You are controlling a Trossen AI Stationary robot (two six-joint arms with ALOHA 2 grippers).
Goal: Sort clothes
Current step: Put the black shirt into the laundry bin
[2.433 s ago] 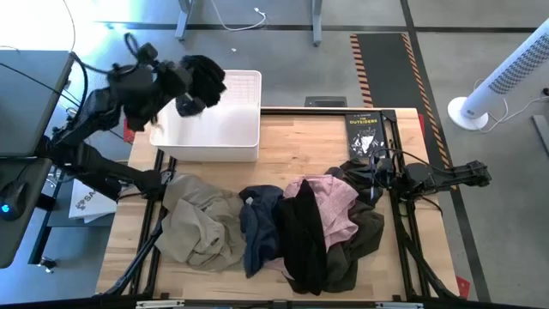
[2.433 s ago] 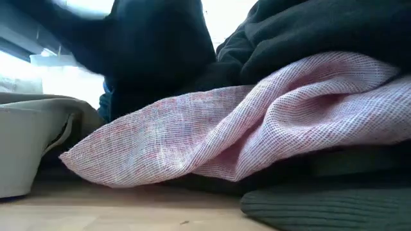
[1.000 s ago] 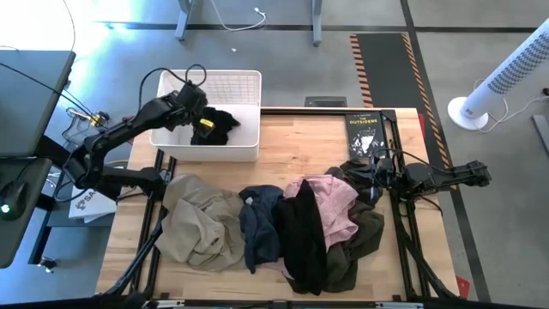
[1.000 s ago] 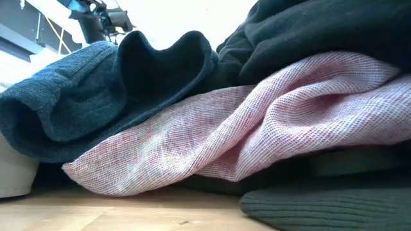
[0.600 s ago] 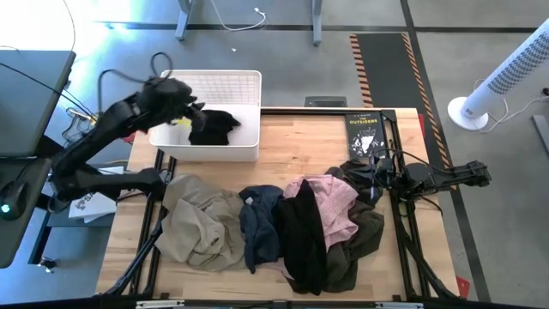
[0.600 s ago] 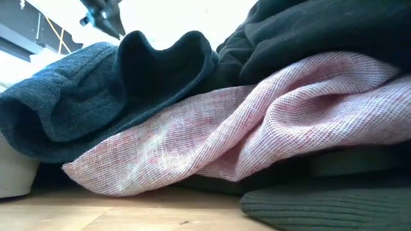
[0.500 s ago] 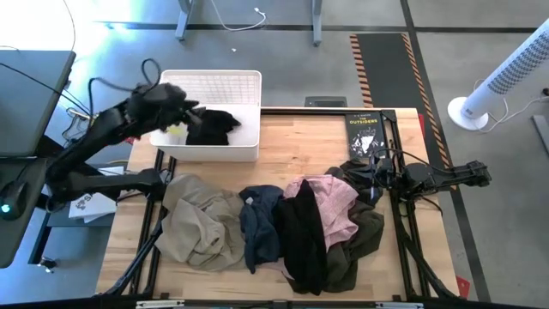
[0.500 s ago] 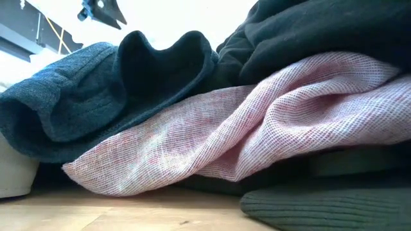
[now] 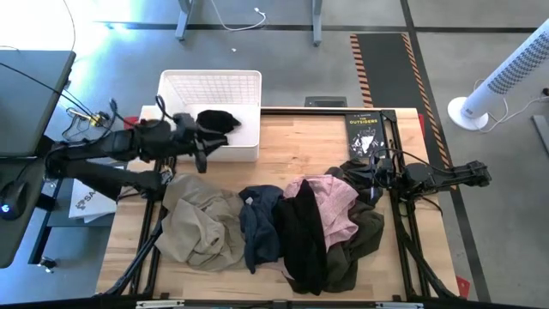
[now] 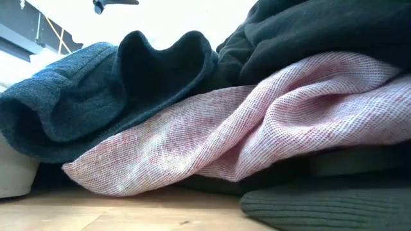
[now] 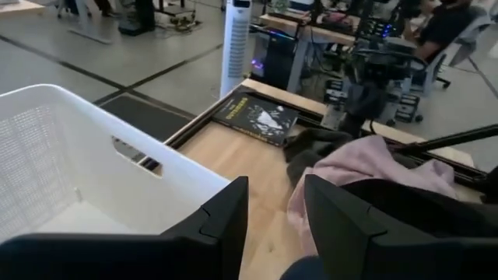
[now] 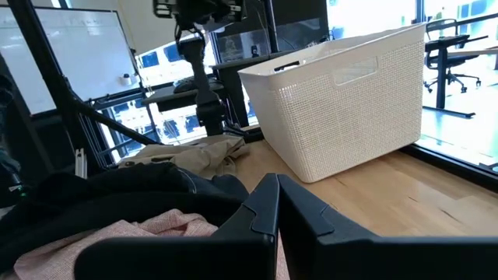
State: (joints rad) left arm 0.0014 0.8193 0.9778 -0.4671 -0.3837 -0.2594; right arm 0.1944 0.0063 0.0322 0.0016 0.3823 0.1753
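A black garment [image 9: 218, 120] lies in the white lattice basket [image 9: 241, 87] at the table's far left. On the table lie a khaki-beige garment [image 9: 201, 225], a navy-grey one [image 9: 261, 225], a black one [image 9: 302, 230], a light pink one [image 9: 333, 204] and a dark olive one [image 9: 367, 230], partly heaped over one another. My left gripper [image 9: 202, 150] is open and empty, just in front of the basket's near wall. Its fingers also show in the left wrist view [image 11: 276, 214]. My right gripper [image 12: 278, 204] is shut at the heap's right edge [image 9: 378, 176].
A black paperback book [image 9: 364, 133] lies at the far right of the table and also shows in the left wrist view [image 11: 257, 117]. The basket's wall [image 12: 350, 101] stands across from my right gripper. Bare wood shows between the basket and the book [image 9: 300, 142].
My left gripper has come up out of the basket and gone toward the table's near edge, to a spot in front of the basket's near wall. The black garment has stayed behind in the basket.
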